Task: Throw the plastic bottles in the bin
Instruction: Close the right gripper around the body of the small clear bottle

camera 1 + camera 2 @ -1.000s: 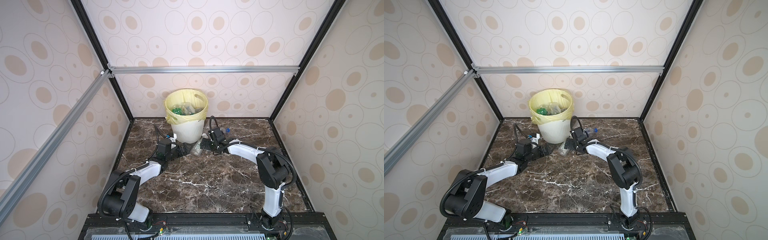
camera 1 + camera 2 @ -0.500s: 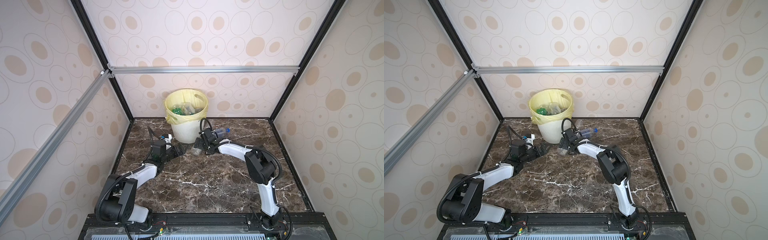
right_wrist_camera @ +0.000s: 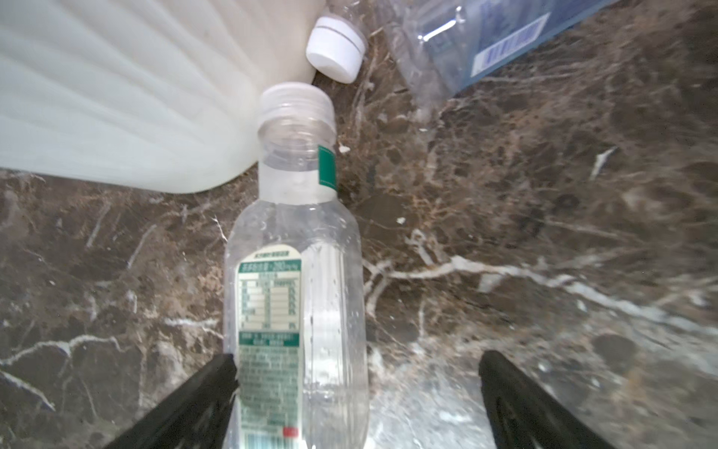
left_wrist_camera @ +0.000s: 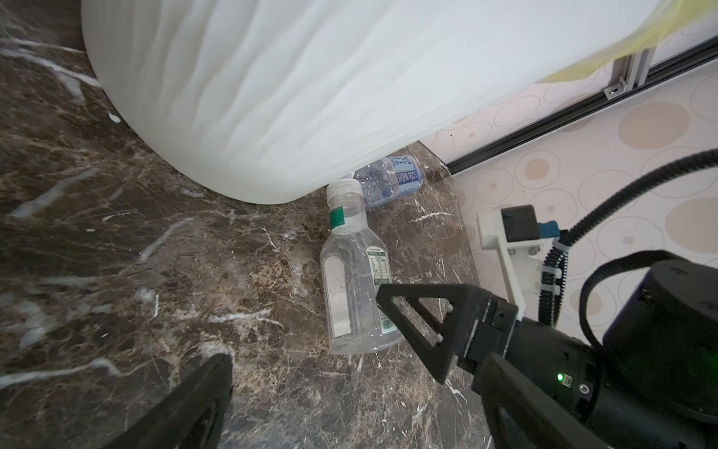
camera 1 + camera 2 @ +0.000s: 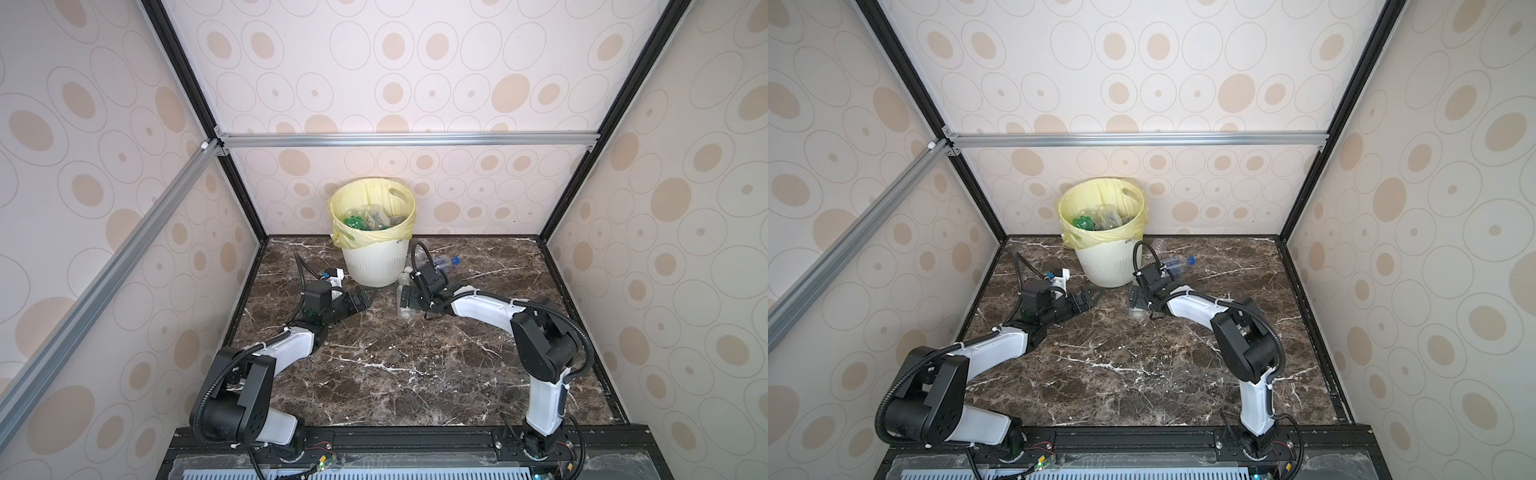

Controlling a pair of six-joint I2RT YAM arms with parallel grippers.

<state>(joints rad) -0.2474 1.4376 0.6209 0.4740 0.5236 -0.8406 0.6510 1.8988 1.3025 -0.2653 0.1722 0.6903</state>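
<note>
Bottles (image 5: 365,216) already lie heaped in the bin (image 5: 376,266), yet a clear one (image 3: 299,311) lies on the surface (image 5: 395,374) at its foot between the right hand's (image 3: 357,359) released fingers, a blue-labelled one (image 5: 442,262) lies nearby, and the left hand (image 5: 363,300) hangs released and empty.

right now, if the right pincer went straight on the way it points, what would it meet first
The clear bottle, lying lengthwise in the open right pincer. The bin stands close beyond, slightly to one side; depth is hard to judge.
</note>
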